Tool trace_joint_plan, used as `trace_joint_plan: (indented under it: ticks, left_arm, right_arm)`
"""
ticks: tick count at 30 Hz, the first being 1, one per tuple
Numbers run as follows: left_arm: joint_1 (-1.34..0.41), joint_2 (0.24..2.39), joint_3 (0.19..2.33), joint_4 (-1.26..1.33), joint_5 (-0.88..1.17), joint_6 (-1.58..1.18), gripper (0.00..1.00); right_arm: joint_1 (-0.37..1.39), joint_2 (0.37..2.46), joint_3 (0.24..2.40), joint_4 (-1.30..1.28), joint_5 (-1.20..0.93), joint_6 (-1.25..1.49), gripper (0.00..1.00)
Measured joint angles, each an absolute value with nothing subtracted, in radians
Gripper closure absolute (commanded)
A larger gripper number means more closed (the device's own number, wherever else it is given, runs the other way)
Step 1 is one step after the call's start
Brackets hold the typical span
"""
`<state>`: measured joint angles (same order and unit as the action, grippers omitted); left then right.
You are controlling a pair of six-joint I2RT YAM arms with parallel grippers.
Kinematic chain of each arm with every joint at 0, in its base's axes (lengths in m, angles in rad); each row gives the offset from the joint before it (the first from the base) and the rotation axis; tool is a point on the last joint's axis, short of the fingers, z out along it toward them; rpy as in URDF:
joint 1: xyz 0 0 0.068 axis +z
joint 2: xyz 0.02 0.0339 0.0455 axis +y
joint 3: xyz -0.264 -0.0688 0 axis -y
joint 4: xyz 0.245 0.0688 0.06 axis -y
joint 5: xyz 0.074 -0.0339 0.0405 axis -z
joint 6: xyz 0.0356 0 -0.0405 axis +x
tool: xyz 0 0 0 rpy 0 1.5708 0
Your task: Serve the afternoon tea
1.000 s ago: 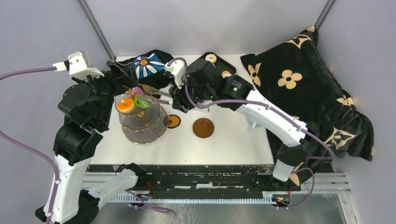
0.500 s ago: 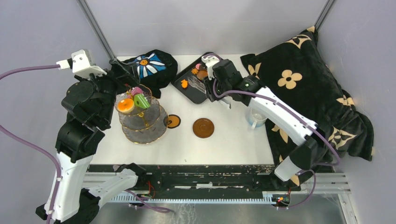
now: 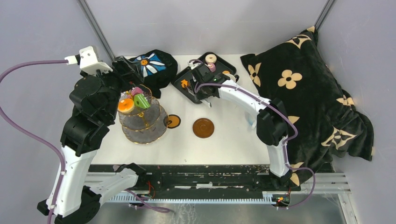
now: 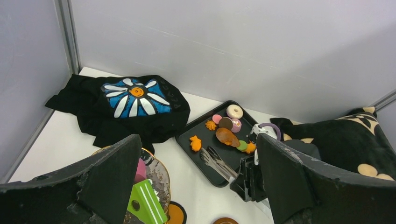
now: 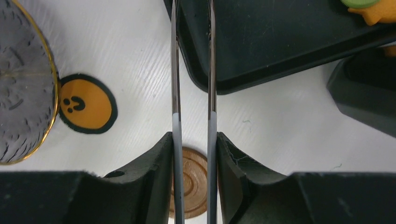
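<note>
The right claw (image 5: 194, 154) pinches a pair of tongs (image 5: 175, 70), whose arms run up over the edge of the black tray (image 5: 280, 42) at the top of the wrist view. The pastries (image 4: 227, 136) lie mid-tray, right of centre in the left wrist view. The stand (image 3: 140, 119) sits left of centre overhead. The left claw (image 4: 198, 154) gapes wide, holding nothing. I'd say the tongs should straddle one pastry squarely, then squeeze gently.

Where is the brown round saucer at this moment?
In the top view, the brown saucer lies near the middle of the white table, just right of the small orange coaster and nearer the arm bases than the black tray.
</note>
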<state>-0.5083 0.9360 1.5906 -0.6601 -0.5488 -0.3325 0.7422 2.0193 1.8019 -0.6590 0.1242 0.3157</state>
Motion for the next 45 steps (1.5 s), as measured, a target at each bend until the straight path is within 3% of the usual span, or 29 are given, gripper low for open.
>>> trace_joint_plan:
  ticks: [15,28,35,45]
  left_arm:
    - [-0.508,0.945,1.591,-0.667,-0.601,-0.332,0.01]
    - [-0.508,0.949,1.590,-0.667,-0.604,-0.331,0.01]
    - [-0.508,0.949,1.590,-0.667,-0.604,-0.331,0.01]
    - [-0.508,0.949,1.590,-0.667,-0.598,-0.331,0.01]
  right_arm:
    - [0.742,2.213,2.028,-0.652,0.186,0.322,0.53]
    - [0.742,2.280,2.051,-0.694,0.187,0.319,0.52]
    - [0.742,2.310,2.098,-0.707,0.208,0.308,0.76]
    - [0.742,2.198,1.961,-0.696,0.222,0.306,0.97]
